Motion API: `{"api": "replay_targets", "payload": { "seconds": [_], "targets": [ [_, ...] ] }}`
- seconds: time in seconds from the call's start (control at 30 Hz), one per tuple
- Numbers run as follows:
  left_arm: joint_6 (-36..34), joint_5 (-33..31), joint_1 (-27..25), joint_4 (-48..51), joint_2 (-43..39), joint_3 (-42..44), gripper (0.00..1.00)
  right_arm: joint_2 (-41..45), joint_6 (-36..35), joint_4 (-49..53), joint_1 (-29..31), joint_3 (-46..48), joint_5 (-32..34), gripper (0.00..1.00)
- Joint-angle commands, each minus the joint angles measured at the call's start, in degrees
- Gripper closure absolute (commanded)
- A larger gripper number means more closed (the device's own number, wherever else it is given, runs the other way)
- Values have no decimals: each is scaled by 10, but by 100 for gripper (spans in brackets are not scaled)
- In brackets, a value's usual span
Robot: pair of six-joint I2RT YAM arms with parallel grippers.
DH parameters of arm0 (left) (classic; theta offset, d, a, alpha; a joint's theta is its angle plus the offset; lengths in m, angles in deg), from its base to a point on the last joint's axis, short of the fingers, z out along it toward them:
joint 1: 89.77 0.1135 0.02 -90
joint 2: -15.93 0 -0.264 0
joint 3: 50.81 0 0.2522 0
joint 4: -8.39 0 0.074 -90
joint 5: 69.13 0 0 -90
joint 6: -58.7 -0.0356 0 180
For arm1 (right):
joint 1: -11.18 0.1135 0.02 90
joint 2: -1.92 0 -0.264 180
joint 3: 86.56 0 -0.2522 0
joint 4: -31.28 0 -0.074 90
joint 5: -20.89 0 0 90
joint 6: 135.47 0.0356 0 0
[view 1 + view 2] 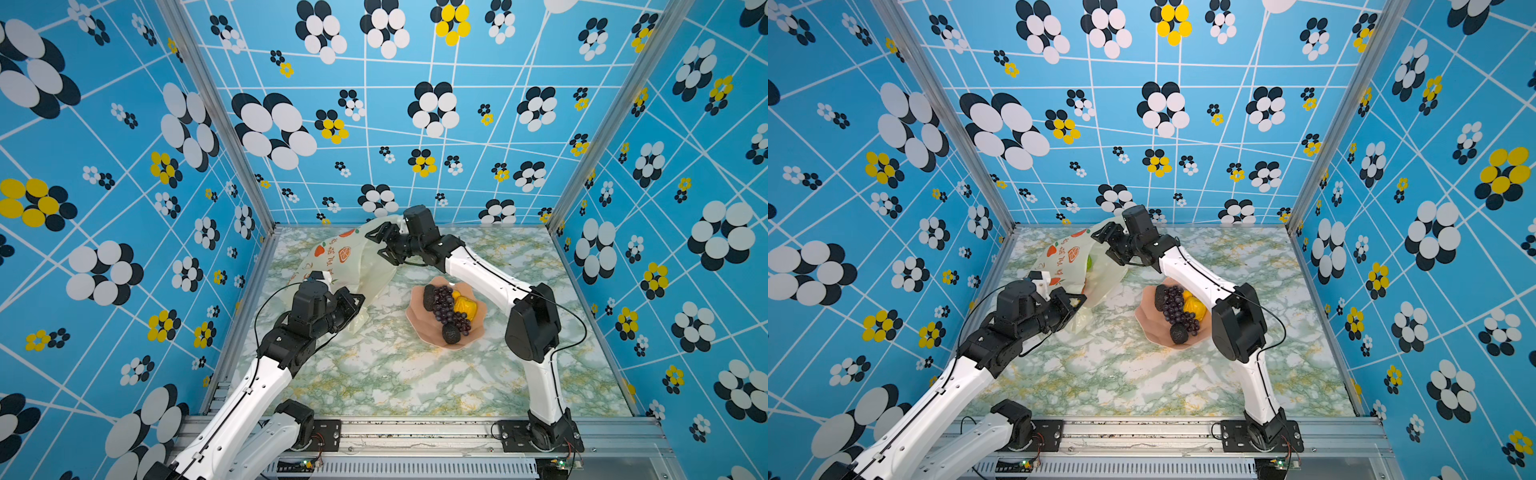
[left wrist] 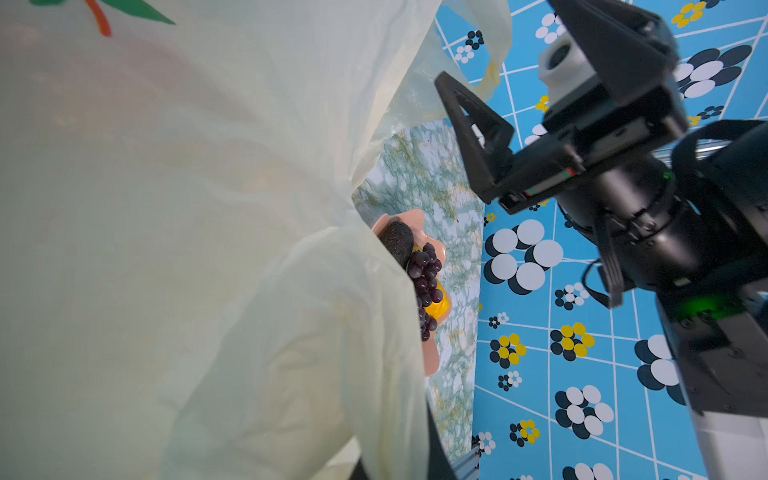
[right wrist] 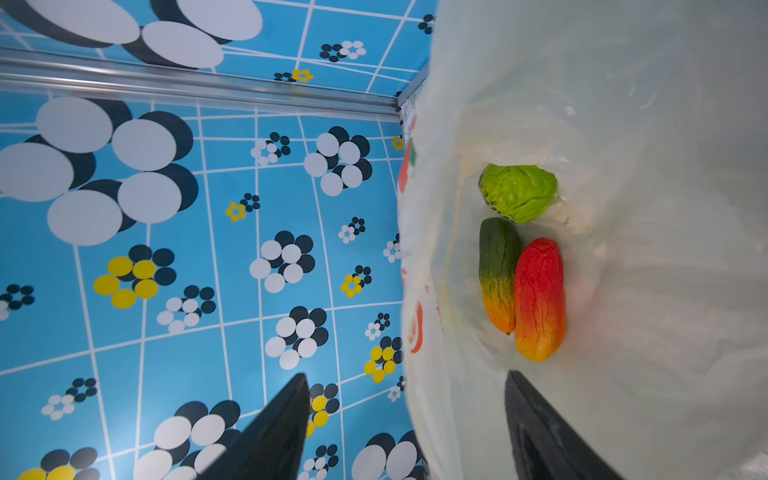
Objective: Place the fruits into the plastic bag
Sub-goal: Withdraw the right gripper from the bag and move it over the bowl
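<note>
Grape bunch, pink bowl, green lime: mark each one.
grape bunch (image 1: 449, 309), in a top view, middle of the cluster.
pink bowl (image 1: 419, 332), in a top view, bare inner wall near the rim.
green lime (image 3: 517, 192), right wrist view, centre of its wrinkled skin.

The plastic bag (image 1: 345, 266) stands at the far left of the table (image 1: 395, 382). The bowl (image 1: 413, 320) sits on the table to the right of the bag, a bit nearer, close to it but not touching.

In the bowl, the grape bunch (image 1: 449, 309) lies across the middle. One bumpy oval (image 1: 429, 297) is at its far left end and a second bumpy oval (image 1: 451, 333) at its near end. One more fruit (image 1: 465, 307) lies to the right of the grapes.

Inside the bag lie the lime (image 3: 517, 192), the mango (image 3: 498, 274) and a long fruit (image 3: 539, 299). The mango and the long fruit touch.

The left gripper (image 1: 358, 300) pinches the bag's near side. The right gripper (image 1: 379, 246) is at the bag's far right side, with the bag's edge between its fingers.
</note>
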Motion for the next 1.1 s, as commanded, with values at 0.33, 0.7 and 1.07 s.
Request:
{"api": "replay_targets", "payload": {
  "seconds": [0.33, 0.7, 1.07],
  "targets": [
    [-9, 39, 26, -38, 33, 3, 100, 150, -369, 398, -1, -74, 1, 22],
    [-19, 54, 36, -31, 42, -5, 100, 98, -507, 812, 0, -266, 177, 9],
    [-20, 58, 36, -32, 45, -6, 100, 110, -521, 829, -1, -166, 263, 1]
  ]
}}
